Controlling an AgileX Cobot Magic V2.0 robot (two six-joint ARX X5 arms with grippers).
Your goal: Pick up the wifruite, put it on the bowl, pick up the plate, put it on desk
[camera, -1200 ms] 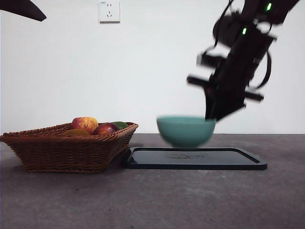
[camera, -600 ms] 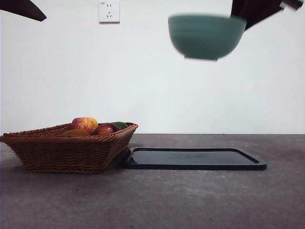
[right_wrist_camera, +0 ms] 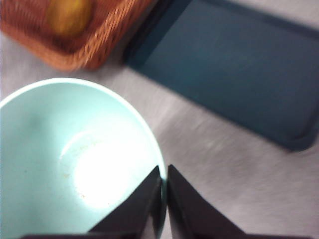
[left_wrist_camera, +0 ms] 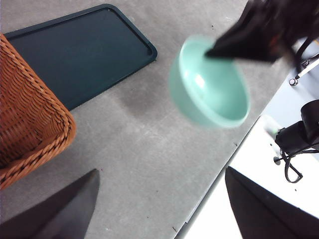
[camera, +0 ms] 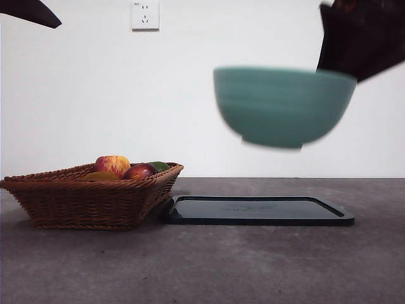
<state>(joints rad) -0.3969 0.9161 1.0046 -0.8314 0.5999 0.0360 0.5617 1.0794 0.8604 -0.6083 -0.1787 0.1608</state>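
No readable text shows anywhere. The white wall socket [camera: 145, 14], on the wall above the wicker basket [camera: 88, 201], bears a tiny dark mark at its upper left corner, too small to make out. The dark tray [camera: 259, 210] beside the basket carries a faint embossed patch, illegible.

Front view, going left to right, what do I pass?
Waiting pincer's black tip at the top corner → wicker basket of fruit → dark tray → mint-green bowl held in the air above the tray → right pincer clamped on its rim.
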